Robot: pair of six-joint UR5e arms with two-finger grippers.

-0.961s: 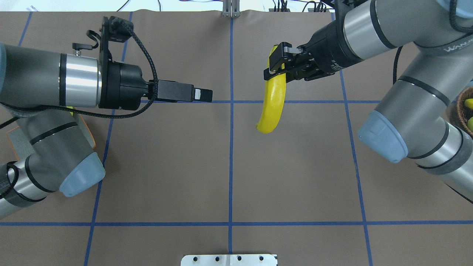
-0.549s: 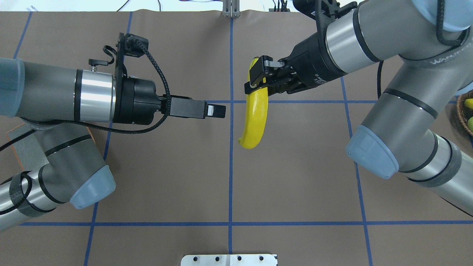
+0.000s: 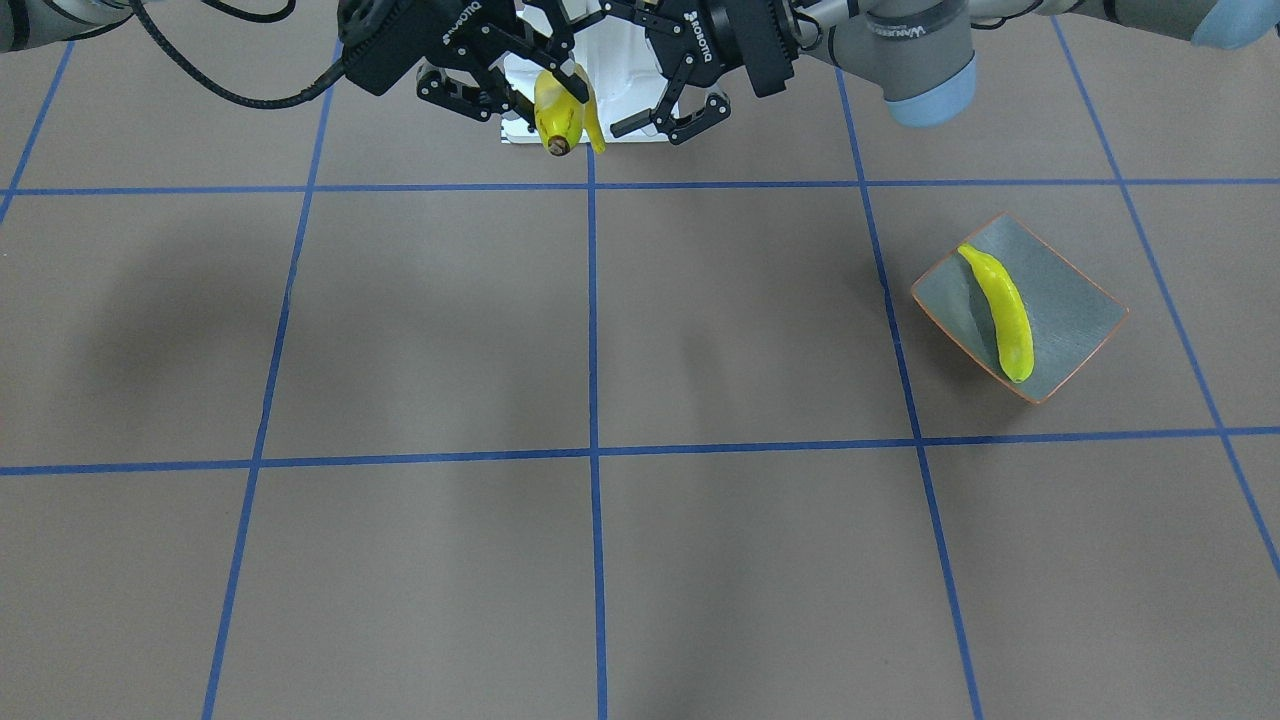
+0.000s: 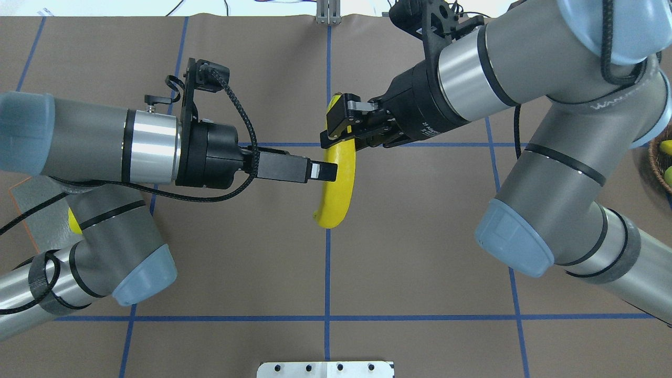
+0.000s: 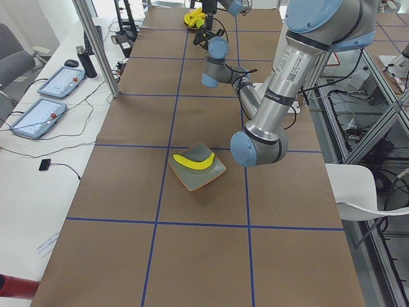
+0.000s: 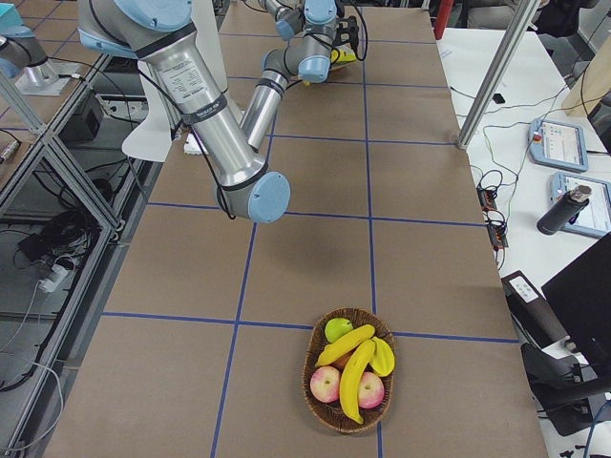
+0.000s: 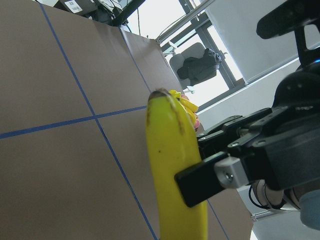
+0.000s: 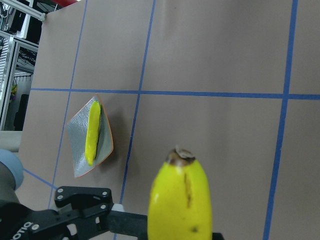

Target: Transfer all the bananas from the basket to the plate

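Mid-air handover above the centre of the table (image 4: 420, 252): my right hand (image 4: 338, 130) is clamped on one end of a banana (image 4: 335, 197), holding it clear of the surface with its free, dark-tipped end pointing away from my base. My left hand (image 3: 667, 118) faces it with fingers spread wide, their tips right at the fruit's side, close to where my right hand grips. Whether the banana already sits between them I cannot tell. The plate (image 3: 1075, 300) lies well off on my left side with one banana (image 3: 1002, 315) lying lengthwise on it. The basket (image 6: 307, 374) at the far right end of the table holds two more bananas (image 6: 355, 382) among apples (image 6: 325, 385), so I judge the job about a quarter done. To make this pass cleanly, I should bring my left fingers around the thick middle of the fruit, clear of my right fingers, and close firmly before my right hand lets go. The smooth, curved skin could swing in a loose or off-centre grip.
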